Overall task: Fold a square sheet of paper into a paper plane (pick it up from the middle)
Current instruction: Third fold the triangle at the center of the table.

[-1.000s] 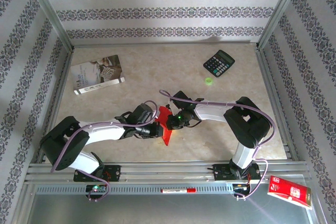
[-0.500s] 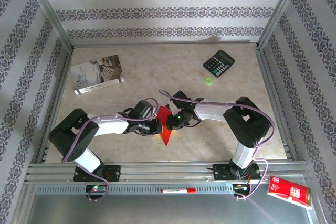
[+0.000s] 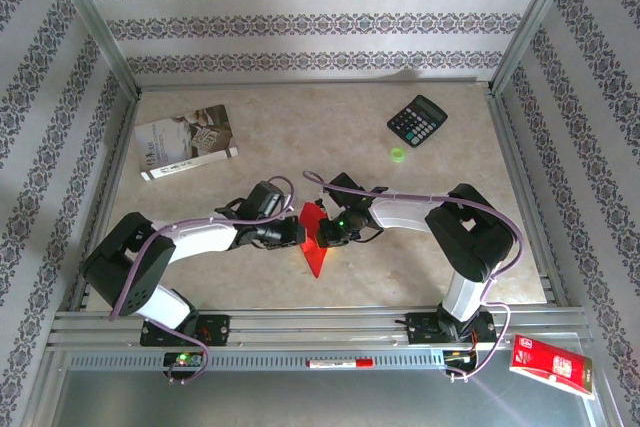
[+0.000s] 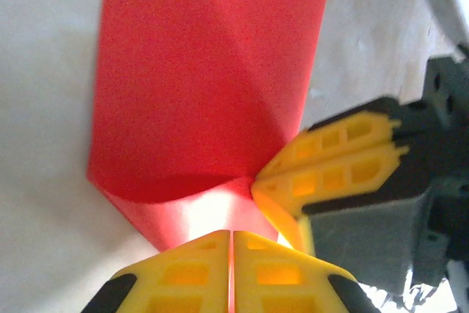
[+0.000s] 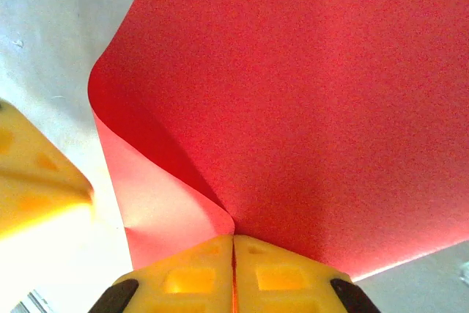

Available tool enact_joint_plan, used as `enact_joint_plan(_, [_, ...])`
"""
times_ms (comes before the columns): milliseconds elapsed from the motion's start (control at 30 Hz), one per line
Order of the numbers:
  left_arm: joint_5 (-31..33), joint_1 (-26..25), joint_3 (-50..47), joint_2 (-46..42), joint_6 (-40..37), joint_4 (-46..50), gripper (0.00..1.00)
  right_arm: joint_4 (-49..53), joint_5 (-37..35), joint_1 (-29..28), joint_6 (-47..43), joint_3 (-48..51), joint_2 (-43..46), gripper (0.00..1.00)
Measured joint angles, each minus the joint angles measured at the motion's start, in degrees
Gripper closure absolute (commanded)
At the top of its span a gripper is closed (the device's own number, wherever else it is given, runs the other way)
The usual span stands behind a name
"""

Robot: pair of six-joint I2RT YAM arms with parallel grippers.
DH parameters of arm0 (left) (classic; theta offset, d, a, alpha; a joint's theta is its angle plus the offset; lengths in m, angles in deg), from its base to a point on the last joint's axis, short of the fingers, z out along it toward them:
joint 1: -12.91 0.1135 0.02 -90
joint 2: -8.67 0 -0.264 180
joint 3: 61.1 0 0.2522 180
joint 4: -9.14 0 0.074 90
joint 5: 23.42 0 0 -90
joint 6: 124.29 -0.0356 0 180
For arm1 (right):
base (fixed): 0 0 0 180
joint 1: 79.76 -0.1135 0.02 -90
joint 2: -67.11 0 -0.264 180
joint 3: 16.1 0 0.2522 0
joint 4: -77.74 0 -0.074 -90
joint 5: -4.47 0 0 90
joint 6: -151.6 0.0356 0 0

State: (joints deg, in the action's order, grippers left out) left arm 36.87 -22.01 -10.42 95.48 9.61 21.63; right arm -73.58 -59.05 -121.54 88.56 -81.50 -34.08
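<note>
The square sheet of paper point(image 3: 314, 247) is bright red and bent over on itself, with a pointed tip toward the near edge of the table. My left gripper point(image 3: 293, 234) is shut just off its left side and my right gripper point(image 3: 324, 232) is shut on its right side, the two almost touching. In the left wrist view the sheet point(image 4: 205, 86) curves up beyond my shut left gripper point(image 4: 232, 234), with the right gripper's yellow fingers point(image 4: 330, 159) close beside it. In the right wrist view the paper point(image 5: 308, 108) fans out from my shut right gripper point(image 5: 234, 238).
A black calculator point(image 3: 417, 120) lies at the back right with a small green thing point(image 3: 398, 154) near it. A grey-white booklet point(image 3: 186, 141) lies at the back left. A glossy red packet point(image 3: 552, 366) sits beyond the front rail, bottom right.
My left gripper has crept a little away from the near edge, and the left arm's elbow has shifted. The right arm has stayed put.
</note>
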Motion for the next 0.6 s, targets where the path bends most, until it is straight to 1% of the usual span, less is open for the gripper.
enact_joint_plan(200, [-0.5, 0.5, 2.3, 3.1, -0.4, 0.1, 0.91, 0.0, 0.0, 0.0, 0.0, 0.0, 0.0, 0.92])
enact_joint_plan(367, [-0.9, 0.6, 2.4, 4.5, -0.6, 0.1, 0.91, 0.0, 0.0, 0.0, 0.0, 0.0, 0.0, 0.92])
enact_joint_plan(600, [-0.9, 2.1, 2.2, 7.1, -0.9, 0.0, 0.91, 0.0, 0.0, 0.0, -0.2, 0.0, 0.0, 0.92])
